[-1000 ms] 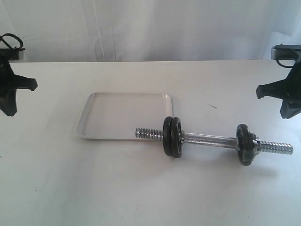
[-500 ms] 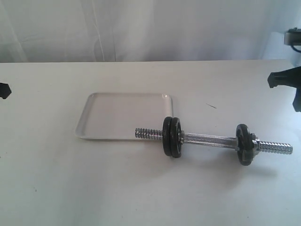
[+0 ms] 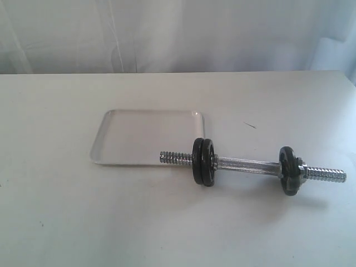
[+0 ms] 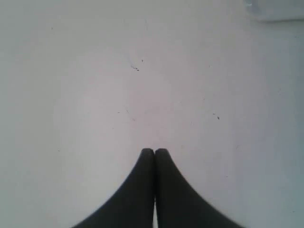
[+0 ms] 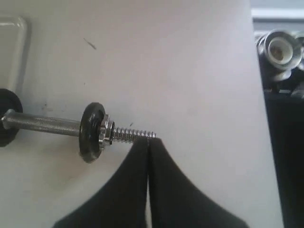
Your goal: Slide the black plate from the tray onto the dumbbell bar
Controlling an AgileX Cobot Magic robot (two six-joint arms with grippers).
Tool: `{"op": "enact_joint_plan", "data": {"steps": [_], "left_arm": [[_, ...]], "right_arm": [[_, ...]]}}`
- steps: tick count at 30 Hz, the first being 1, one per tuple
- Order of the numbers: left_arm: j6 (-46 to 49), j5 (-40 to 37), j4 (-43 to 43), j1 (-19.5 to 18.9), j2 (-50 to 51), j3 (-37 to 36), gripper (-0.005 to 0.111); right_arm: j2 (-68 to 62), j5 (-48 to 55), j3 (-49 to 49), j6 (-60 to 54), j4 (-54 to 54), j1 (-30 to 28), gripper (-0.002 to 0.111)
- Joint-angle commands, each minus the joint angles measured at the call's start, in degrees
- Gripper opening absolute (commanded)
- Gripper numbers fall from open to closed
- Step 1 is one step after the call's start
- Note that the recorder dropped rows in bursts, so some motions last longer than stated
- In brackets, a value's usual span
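The dumbbell bar (image 3: pixel 247 164) lies on the white table, chrome with threaded ends. Two black plates (image 3: pixel 204 162) sit side by side on its left part. One more black plate (image 3: pixel 289 170) sits near its right end with a silver collar nut (image 5: pixel 107 129) against it. The white tray (image 3: pixel 147 137) lies behind the bar's left end and holds nothing. Neither arm shows in the exterior view. My left gripper (image 4: pixel 154 151) is shut above bare table. My right gripper (image 5: pixel 149 140) is shut, with nothing in it; its tips appear beside the bar's threaded right end (image 5: pixel 133 134).
The table's right edge (image 5: pixel 259 109) runs close to the bar's right end, with dark equipment and a metal fitting (image 5: pixel 278 50) beyond it. A corner of the tray (image 4: pixel 278 12) shows in the left wrist view. A pale curtain hangs behind the table.
Both arms have drawn back out of the exterior view, the left going off to the left and the right off to the right. The bar, plates and tray have not moved.
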State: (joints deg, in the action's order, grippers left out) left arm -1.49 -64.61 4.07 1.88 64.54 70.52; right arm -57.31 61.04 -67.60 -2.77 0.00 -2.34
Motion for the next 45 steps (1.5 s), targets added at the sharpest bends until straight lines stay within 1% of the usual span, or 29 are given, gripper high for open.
{"op": "enact_joint_plan", "data": {"steps": [1,4,9,16,23,26,31,38,41,43,45], "left_arm": [[-0.2,-3.1,-0.2,-0.1,-9.6,-1.4,0.0],[0.2,-3.1,1.1,-0.1,-15.7,-1.4,0.0],[0.1,-4.3,1.1,-0.1,-26.5,-1.4,0.0],[0.0,-5.4,0.8,-0.1,-40.0,-1.4,0.0],[-0.2,-5.4,0.8,-0.1,-52.0,-1.4,0.0],[-0.8,-5.4,0.8,-0.1,-56.5,-1.4,0.0],[-1.2,-5.4,0.5,-0.1,-63.6,-1.4,0.0],[-1.7,-5.4,0.2,-0.1,-64.5,-2.0,0.0],[-1.7,-5.4,1.0,-0.1,-64.5,-4.4,0.0],[-1.7,-4.8,0.8,-0.1,-64.5,-7.0,0.0],[-1.7,-1.5,0.2,-0.1,-64.5,-10.2,0.0]], "right_arm": [[9.2,0.8,0.4,-0.6,0.6,-0.5,0.0],[16.3,1.9,0.4,-0.7,0.8,-0.5,0.0],[27.3,2.1,0.4,-2.0,0.9,-0.5,0.0],[41.2,4.9,0.4,-2.0,2.0,0.1,0.0],[50.7,6.2,0.4,-2.0,1.8,1.3,0.0],[52.9,8.9,0.4,-2.0,1.6,2.9,0.0],[57.3,8.9,0.4,-2.6,0.5,5.5,0.0],[57.3,8.9,1.9,-2.6,-0.5,7.2,0.0],[57.3,8.9,4.0,-2.6,-0.5,7.2,0.0],[57.3,6.6,6.2,-2.6,-0.5,7.2,0.0],[57.3,3.4,8.4,-2.6,-0.5,7.2,0.0]]}}
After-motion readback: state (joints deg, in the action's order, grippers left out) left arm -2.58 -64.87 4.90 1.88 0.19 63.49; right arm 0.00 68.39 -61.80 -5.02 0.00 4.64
